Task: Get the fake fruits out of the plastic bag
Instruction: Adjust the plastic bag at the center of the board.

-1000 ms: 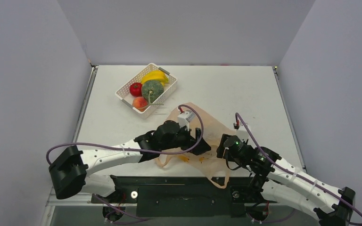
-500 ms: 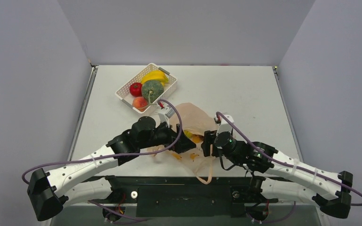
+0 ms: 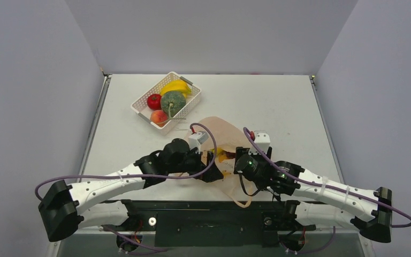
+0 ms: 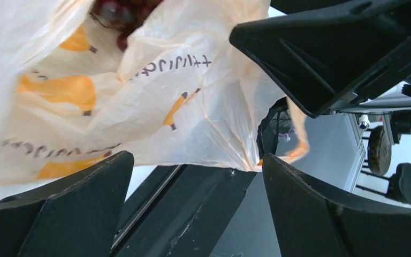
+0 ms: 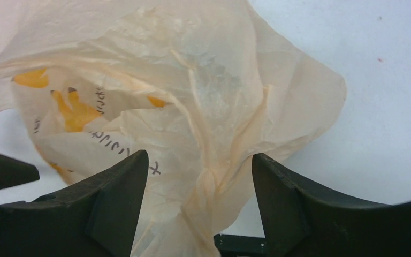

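The pale-orange plastic bag lies crumpled at the table's near middle, one loop handle hanging over the front edge. My left gripper and right gripper face each other at its near end, both open. In the left wrist view the bag hangs just above my open left gripper, and dark purple grapes show inside at the top. In the right wrist view the bag's twisted handle runs between the spread fingers of my right gripper, not clamped. Something yellow shows at the bag's mouth.
A white latticed basket stands at the back left holding a red apple, a green melon, bananas and a peach. The table's front edge lies just below both grippers.
The right gripper rose at the bag's mouth. The left gripper drew back left, then shifted right again towards the bag. The bag's near end was pulled and reshaped.
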`<action>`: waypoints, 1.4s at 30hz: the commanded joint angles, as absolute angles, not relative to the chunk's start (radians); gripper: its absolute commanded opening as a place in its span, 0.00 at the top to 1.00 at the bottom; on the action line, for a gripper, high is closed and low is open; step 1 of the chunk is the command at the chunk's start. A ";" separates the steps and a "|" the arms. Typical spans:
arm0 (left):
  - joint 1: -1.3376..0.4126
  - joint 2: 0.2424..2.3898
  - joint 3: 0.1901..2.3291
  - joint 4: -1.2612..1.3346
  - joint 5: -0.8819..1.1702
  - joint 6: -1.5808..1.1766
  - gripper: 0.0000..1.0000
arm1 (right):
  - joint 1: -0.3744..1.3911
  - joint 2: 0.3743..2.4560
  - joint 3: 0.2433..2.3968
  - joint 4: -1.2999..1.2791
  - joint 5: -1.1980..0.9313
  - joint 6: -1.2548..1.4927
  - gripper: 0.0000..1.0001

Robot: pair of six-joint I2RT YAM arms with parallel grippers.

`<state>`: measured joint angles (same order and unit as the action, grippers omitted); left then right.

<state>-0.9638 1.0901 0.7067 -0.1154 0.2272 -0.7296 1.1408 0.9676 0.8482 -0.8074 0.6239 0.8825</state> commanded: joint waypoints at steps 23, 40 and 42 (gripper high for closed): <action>-1.010 1.255 0.687 0.190 0.181 -0.774 0.12 | 1.107 1.064 0.707 -0.609 0.703 1.096 0.18; -0.983 1.509 0.628 0.396 0.180 -0.732 0.21 | 0.928 0.943 0.685 -0.510 0.554 0.840 1.00; -0.987 1.563 0.594 0.448 0.175 -0.745 0.22 | 0.912 0.933 0.724 -0.521 0.577 0.841 1.00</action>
